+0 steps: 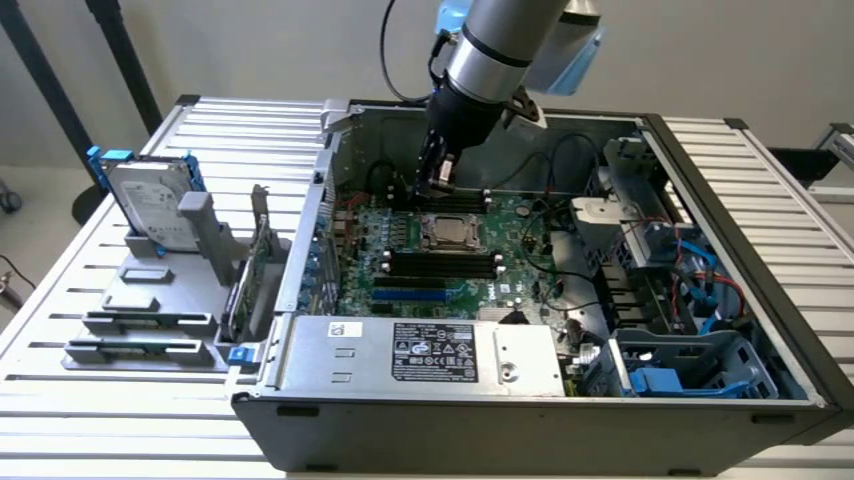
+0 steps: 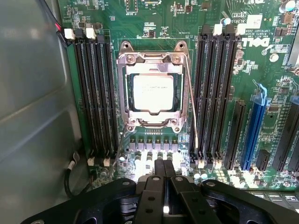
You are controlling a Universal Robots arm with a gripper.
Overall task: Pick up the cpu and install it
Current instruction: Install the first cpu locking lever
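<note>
Surface: white slatted table [image 1: 774,180] carrying an open computer case [image 1: 534,430], with the motherboard [image 2: 154,28] exposed.
Task part: the cpu [image 2: 153,92] sits in the socket, within the metal retention frame [image 2: 122,79], between two banks of memory slots [image 2: 96,93].
End effector: the gripper [image 2: 163,175] has its fingers pressed together, holds nothing and hovers just beside the socket.
Latch: the two levers stand up away from the frame; not latched.
Risk: an unlatched lever would leave the chip loose; low drift would knock small board components under the fingertips.
</note>
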